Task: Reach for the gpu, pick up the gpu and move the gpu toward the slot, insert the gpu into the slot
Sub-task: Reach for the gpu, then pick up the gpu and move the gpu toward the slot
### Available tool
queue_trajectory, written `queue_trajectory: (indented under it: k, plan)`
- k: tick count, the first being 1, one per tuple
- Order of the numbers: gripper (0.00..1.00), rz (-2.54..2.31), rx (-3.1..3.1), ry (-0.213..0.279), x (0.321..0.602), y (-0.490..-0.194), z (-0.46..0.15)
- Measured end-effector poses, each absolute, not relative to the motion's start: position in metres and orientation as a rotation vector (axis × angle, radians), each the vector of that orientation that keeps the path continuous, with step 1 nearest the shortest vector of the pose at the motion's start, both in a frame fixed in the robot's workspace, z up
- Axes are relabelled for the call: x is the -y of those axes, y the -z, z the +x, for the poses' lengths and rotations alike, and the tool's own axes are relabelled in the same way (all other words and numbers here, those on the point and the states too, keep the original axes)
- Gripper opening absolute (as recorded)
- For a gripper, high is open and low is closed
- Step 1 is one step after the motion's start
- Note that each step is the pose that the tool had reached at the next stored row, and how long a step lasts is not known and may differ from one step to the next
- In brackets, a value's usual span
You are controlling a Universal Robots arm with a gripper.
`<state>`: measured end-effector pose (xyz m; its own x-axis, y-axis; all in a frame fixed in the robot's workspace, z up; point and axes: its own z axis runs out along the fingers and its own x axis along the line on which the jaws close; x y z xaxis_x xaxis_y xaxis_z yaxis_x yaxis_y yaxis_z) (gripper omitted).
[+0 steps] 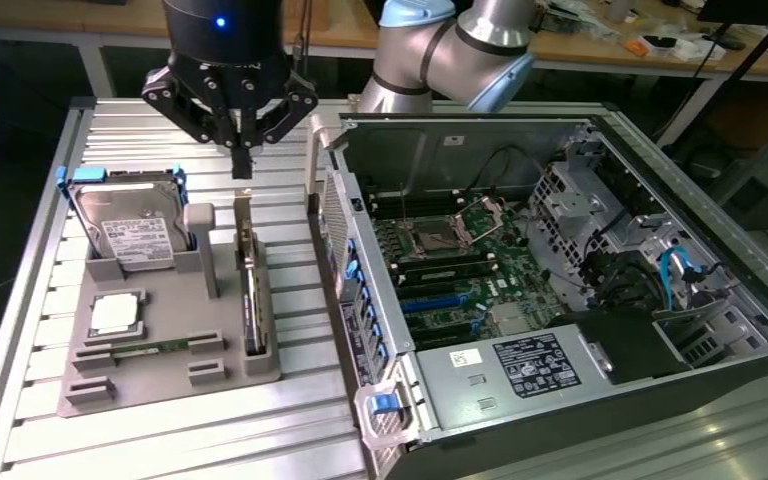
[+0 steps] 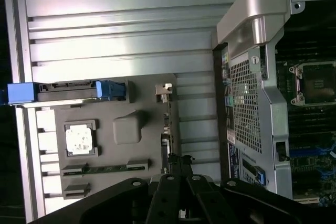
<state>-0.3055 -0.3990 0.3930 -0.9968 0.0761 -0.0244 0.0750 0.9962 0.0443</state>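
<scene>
The gpu (image 1: pixel 251 292) stands on edge in a groove of the grey holder (image 1: pixel 157 375), its metal bracket end toward the back. My gripper (image 1: pixel 240 165) hangs above the bracket end of the card, fingers shut together with nothing between them and clear of the card. In the wrist view the gpu (image 2: pixel 167 129) shows edge-on just ahead of my gripper (image 2: pixel 181 165). The blue slot (image 1: pixel 440 298) lies on the green motherboard inside the open computer case, to the exterior view's right of the holder. A stretch of the blue slot (image 2: pixel 310 153) also appears in the wrist view.
The holder also carries a hard drive (image 1: pixel 131 225) with blue rails, a processor chip (image 1: pixel 115 313) and a green memory stick (image 1: pixel 157 349). The open case (image 1: pixel 704 300) has a perforated side wall (image 1: pixel 337 215) standing between holder and motherboard. A slatted aluminium table (image 1: pixel 37 300) lies underneath.
</scene>
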Motion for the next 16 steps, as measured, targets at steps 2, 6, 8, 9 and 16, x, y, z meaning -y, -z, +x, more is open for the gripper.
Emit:
queue_trajectory:
  k: [2,6,8,9,16]
  plan:
    - [0.11,0.118,-3.113,-0.068,0.399,-0.3929,-0.3116]
    - [0.11,0.118,-3.112,-0.068,0.399,-0.3928,-0.3132]
    - [0.11,0.118,-3.113,-0.068,0.399,-0.3929,-0.3133]
    - [0.11,0.118,-3.113,-0.068,0.399,-0.3929,-0.3133]
    - [0.11,0.118,-3.112,-0.068,0.399,-0.3929,-0.3133]
